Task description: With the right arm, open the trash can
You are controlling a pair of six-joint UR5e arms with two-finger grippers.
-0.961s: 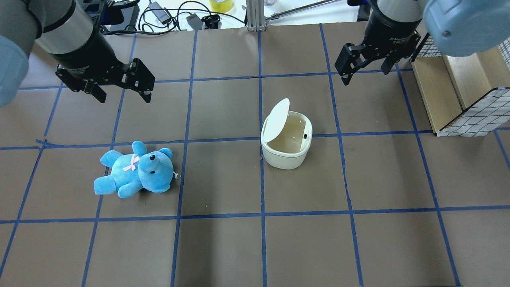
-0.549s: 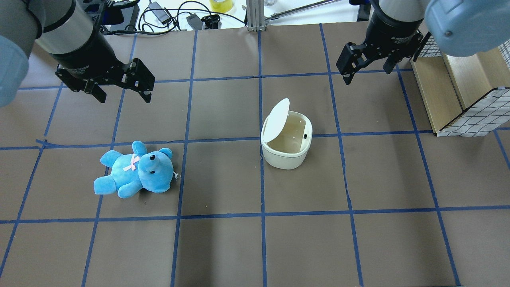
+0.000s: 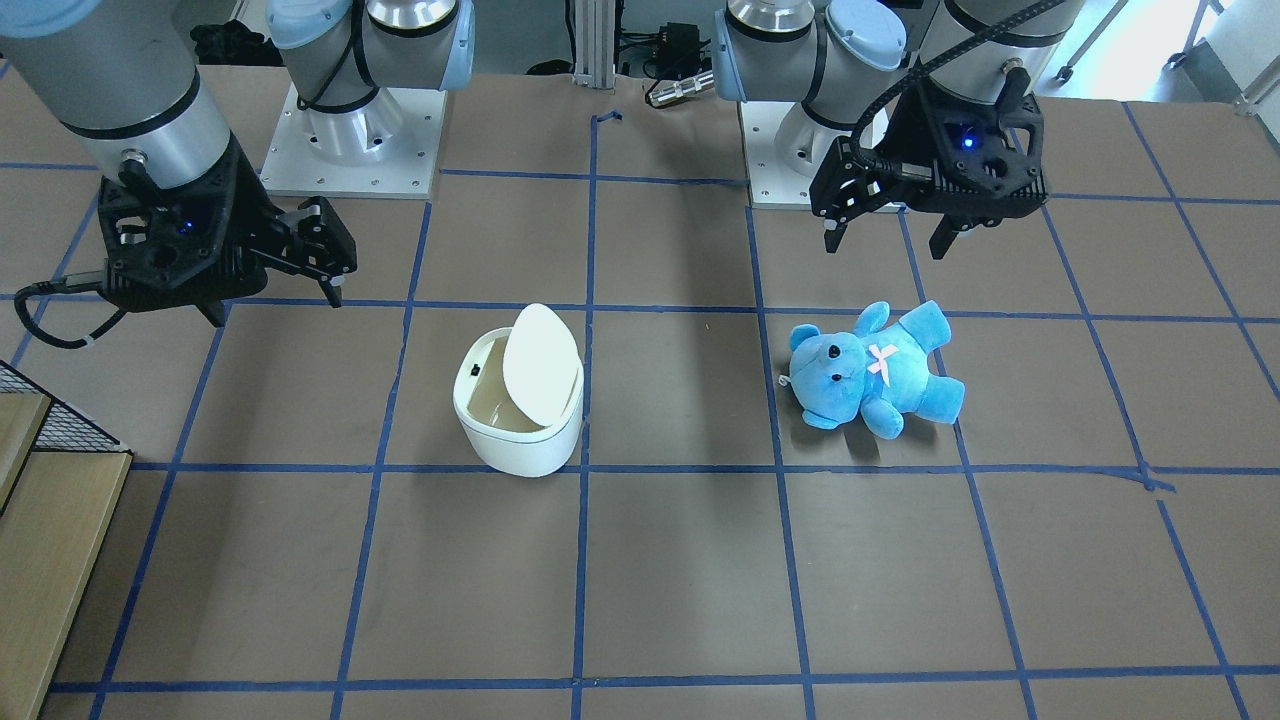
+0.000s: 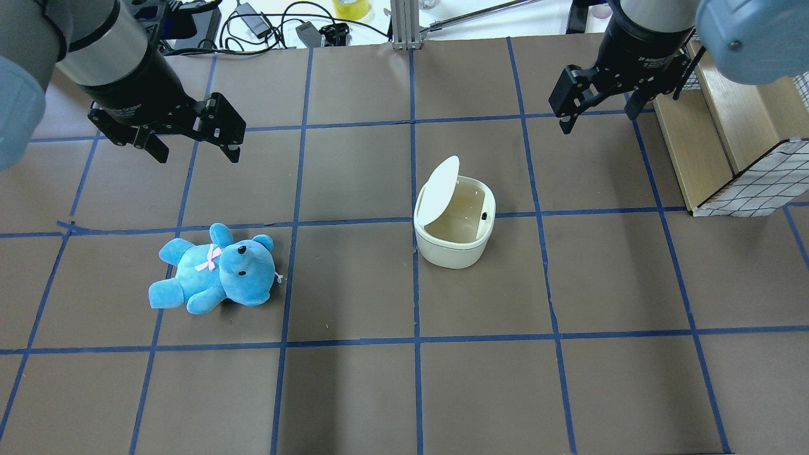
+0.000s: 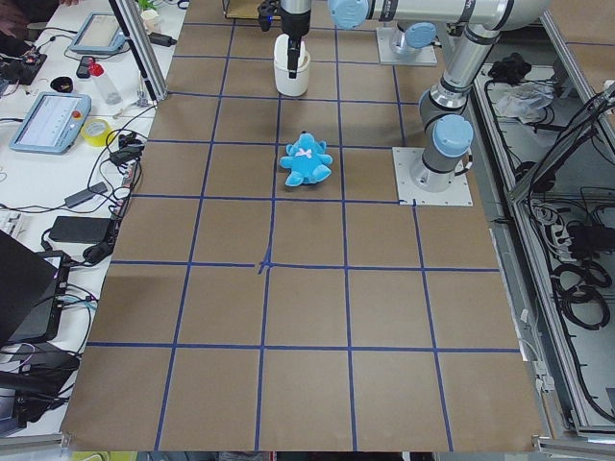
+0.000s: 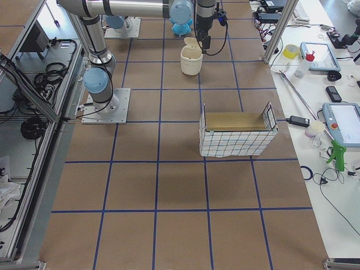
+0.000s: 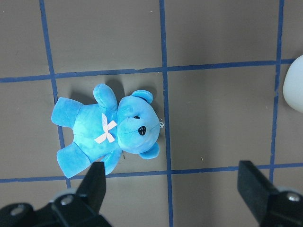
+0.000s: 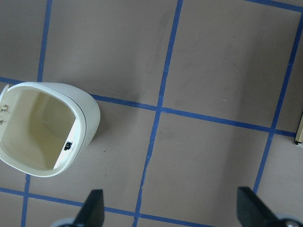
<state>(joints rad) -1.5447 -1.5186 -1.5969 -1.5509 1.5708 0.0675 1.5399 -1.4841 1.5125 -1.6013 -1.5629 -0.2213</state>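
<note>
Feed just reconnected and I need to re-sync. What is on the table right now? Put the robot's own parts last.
Trash can: one, white with beige inside, near the table's middle, its lid raised.
Teddy bear: one, blue with a pale pink bow, lying on the robot's left half.
Box: one, wood-coloured with white grid-patterned sides, at the table's edge on the robot's right.
Table: one, brown with a blue tape grid.
Left claw: one, black, open and empty, raised over the teddy bear's side.
Right claw: one, black, open and empty, raised between trash can and box, touching neither.
</note>
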